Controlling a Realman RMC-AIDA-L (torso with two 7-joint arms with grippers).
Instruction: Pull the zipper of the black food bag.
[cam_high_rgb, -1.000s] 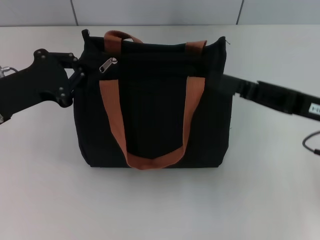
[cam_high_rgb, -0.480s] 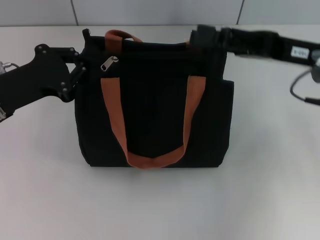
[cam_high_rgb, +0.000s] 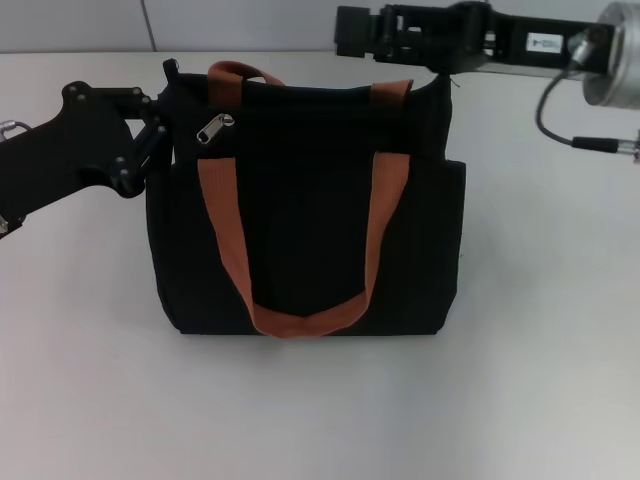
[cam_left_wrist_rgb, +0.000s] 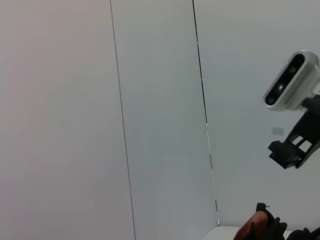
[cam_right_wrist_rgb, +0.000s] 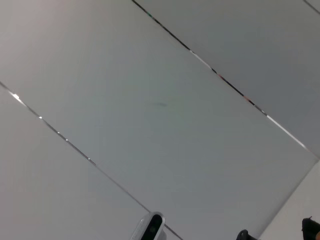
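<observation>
Head view: the black food bag (cam_high_rgb: 305, 205) stands upright on the table (cam_high_rgb: 320, 410), centre of frame, orange handles (cam_high_rgb: 225, 235) draped down its front face. The zipper (cam_high_rgb: 215, 130), a small silver pull tab, lies at the upper left of the bag, just beside the left orange strap. The zip line runs left to right along the bag's top edge, so, as a judgement, the tab's travel would be across the frame toward the right.

Left end effector (cam_high_rgb: 152, 135): at the upper left of the frame, against the bag's left top corner, just left of the tab. It is the nearer of the two to the pull. It looks to be bracing or gripping the corner fabric, but the fingertips merge with the black cloth; cannot tell whether they are spread or pressed together.

Right end effector (cam_high_rgb: 350, 32): at the top of the frame, above and behind the bag's top edge, pointing toward frame left. The tab lies down and to the left of it, well apart. It touches nothing visible; its opening cannot be told from this angle.

Wrist views: mostly wall panels. The left wrist view catches a scrap of orange handle (cam_left_wrist_rgb: 252, 227) at its lower edge.

Judgement: the right end effector must descend leftward to reach the tab.
</observation>
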